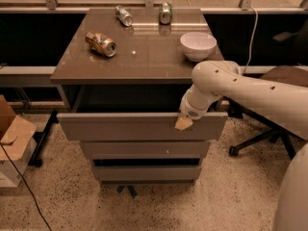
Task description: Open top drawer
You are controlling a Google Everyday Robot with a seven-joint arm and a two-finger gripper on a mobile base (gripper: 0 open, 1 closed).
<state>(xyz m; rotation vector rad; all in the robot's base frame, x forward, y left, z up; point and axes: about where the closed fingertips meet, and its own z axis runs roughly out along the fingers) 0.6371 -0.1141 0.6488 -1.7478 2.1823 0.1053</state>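
The top drawer [125,127] is a wide grey-brown drawer with a flat front, pulled out from the cabinet under the brown top. A dark gap shows behind its front. My gripper [183,123] is at the drawer's upper front edge, right of centre, with a tan fingertip [182,124] over the front face. The white arm [240,93] reaches in from the right and hides the rest of the hand.
On the cabinet top [144,57] lie a crushed can [101,43], two more cans [124,16] [165,12] and a white bowl [198,45]. Two narrower drawers [144,149] sit below. An office chair [274,129] stands at right, a cardboard box [12,143] at left.
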